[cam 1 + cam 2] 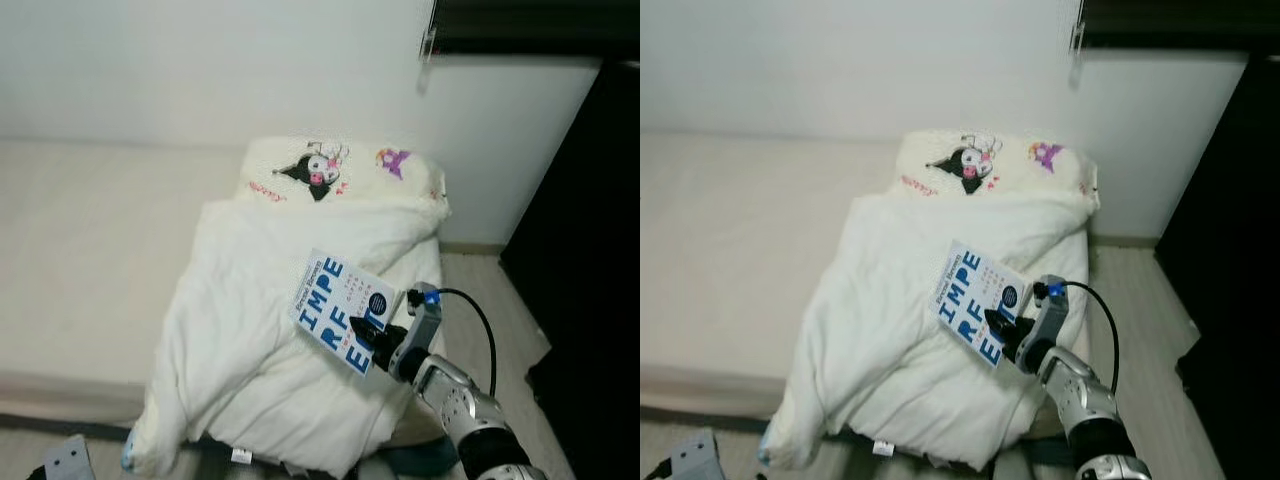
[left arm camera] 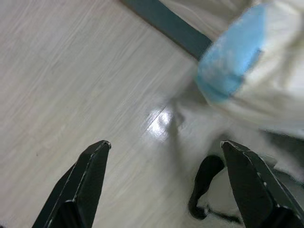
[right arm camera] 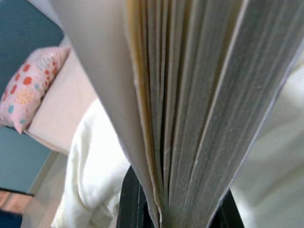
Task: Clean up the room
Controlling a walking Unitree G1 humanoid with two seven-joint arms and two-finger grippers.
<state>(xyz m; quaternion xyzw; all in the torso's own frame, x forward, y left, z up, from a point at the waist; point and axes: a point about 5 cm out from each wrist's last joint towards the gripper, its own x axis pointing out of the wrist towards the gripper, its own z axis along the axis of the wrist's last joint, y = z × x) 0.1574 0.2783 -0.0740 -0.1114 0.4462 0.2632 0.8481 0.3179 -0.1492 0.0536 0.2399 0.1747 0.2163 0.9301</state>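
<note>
Right gripper (image 1: 372,338) clamped on lower edge of book (image 1: 338,306), lower centre-right of frame, its long axis running up-left from the fingers over white duvet (image 1: 240,330), pillow (image 1: 340,170) above; left gripper (image 2: 166,185) spread wide over floor (image 2: 71,80), idle.

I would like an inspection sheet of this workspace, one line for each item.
Surface: bed, bare mattress beside a heaped white duvet.
Job's things: book, held above the duvet.
Clutter: cartoon-print pillow at the wall; pink pillow.
Hands: right hand shut on the book's lower edge; left hand open above the floor.
Cables: black cable looping along the right arm.
Surroundings: white wall, dark furniture at right.
</note>
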